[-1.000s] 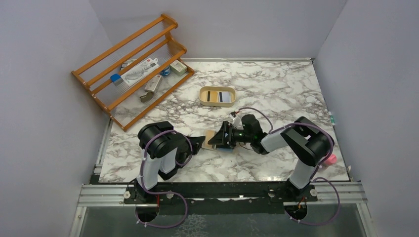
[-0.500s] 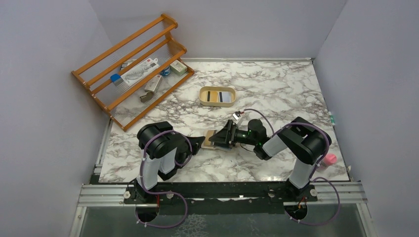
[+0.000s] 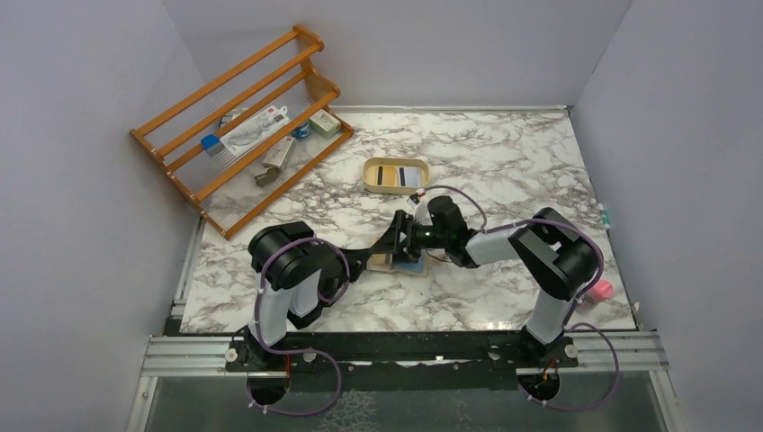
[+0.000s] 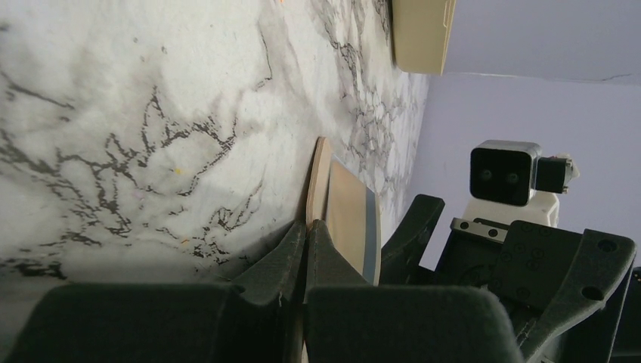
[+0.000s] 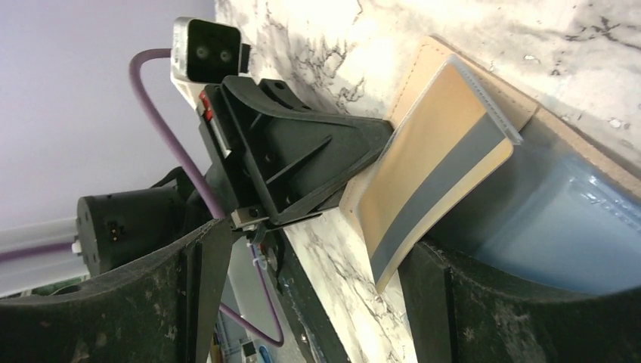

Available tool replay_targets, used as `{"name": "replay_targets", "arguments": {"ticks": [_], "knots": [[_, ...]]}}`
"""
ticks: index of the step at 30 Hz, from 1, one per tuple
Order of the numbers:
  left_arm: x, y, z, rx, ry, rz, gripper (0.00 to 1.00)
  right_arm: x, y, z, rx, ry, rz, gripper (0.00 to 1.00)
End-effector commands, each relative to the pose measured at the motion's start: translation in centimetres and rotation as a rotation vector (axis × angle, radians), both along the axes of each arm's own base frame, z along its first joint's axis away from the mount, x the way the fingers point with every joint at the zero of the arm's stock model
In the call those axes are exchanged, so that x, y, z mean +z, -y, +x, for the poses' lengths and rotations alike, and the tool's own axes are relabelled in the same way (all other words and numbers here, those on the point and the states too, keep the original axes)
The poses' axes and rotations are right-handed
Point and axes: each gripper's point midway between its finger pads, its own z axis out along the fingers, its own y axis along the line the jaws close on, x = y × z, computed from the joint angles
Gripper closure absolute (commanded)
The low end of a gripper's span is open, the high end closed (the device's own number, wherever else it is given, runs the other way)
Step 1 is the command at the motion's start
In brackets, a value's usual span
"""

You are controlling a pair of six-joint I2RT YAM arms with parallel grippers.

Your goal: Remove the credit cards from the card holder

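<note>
The card holder (image 3: 389, 262) is found open and flat on the marble table (image 3: 504, 162), near the middle and between the two grippers. At the far left a wooden rack (image 3: 238, 126) is leant against the wall, well apart from the work. The left gripper (image 4: 306, 231) is seen fully closed on the left edge of the tan leather, so that the holder is pinned to the table.

Just to the right of that grip, a yellowish card (image 5: 435, 162) with a grey stripe is raised at a tilt from the holder, its upper end against the leather and its lower corner free. Beside it a light blue card (image 5: 559, 227) lies flat in the holder; whether it sits in a pocket cannot be told.

The right gripper (image 3: 400, 245) is held low over the holder with its jaws spread wide. The free end of the yellowish card stands between its fingers (image 5: 484, 318), and nothing is yet clamped.

Behind the holder an oval cream tray (image 3: 369, 173) is set, with pale striped cards already in it.

The step in hand is judged to be the pulling of the yellowish card. The jaws would next have to be closed on its free end and the card drawn out to the right, while the left grip is kept firm so that the leather is not dragged along.
</note>
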Motion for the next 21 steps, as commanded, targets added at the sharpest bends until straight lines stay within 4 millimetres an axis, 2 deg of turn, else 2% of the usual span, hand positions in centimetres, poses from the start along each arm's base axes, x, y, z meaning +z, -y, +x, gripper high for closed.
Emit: {"name": "replay_targets", "arguments": {"ticks": [1, 4, 13, 21], "knots": [[2.9, 0.5, -0.6, -0.065, 0.145, -0.025, 1.00, -0.8, -0.3, 0.7, 0.020, 0.031, -0.089, 0.18], [2.8, 0.4, -0.7, -0.066, 0.144, -0.016, 1.00, -0.5, -0.8, 0.8, 0.028, 0.032, -0.064, 0.18], [2.6, 0.4, -0.8, -0.071, 0.141, -0.010, 1.00, 2.4, -1.9, 1.3, 0.047, 0.052, 0.027, 0.19], [2.3, 0.2, -0.9, -0.070, 0.134, -0.003, 1.00, 4.0, 0.1, 2.1, 0.005, 0.043, 0.038, 0.20]]}}
